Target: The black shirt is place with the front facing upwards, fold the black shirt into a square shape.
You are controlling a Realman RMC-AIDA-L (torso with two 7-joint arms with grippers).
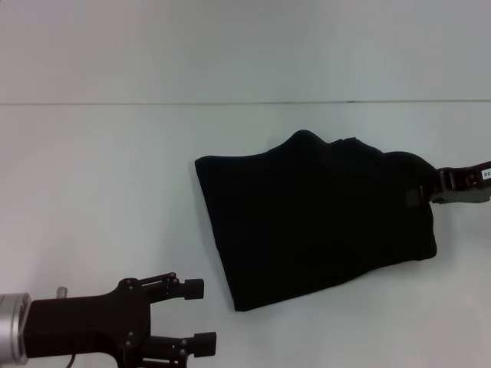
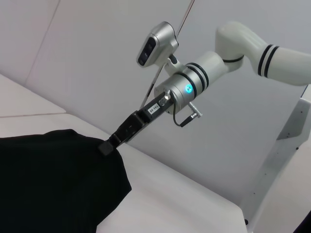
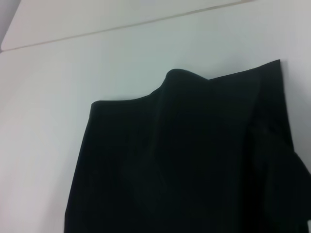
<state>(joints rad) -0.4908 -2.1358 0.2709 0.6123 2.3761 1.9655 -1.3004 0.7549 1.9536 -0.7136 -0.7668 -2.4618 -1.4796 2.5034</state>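
The black shirt [image 1: 314, 218] lies folded on the white table [image 1: 100, 192], right of centre, as a rough rectangle with a bump along its far edge. No lettering or label shows on the shirt. My right gripper [image 1: 420, 196] is at the shirt's right edge and is shut on the cloth there; the left wrist view shows its fingers [image 2: 108, 145] pinching the shirt [image 2: 53, 179] at a corner. The right wrist view shows the shirt and the white table. My left gripper [image 1: 198, 316] is open and empty at the near left, apart from the shirt's near corner.
The white table's far edge [image 1: 245, 103] runs across the back. In the left wrist view the table's side edge [image 2: 214, 194] and a white frame post [image 2: 286, 141] show beyond the right arm [image 2: 243, 43].
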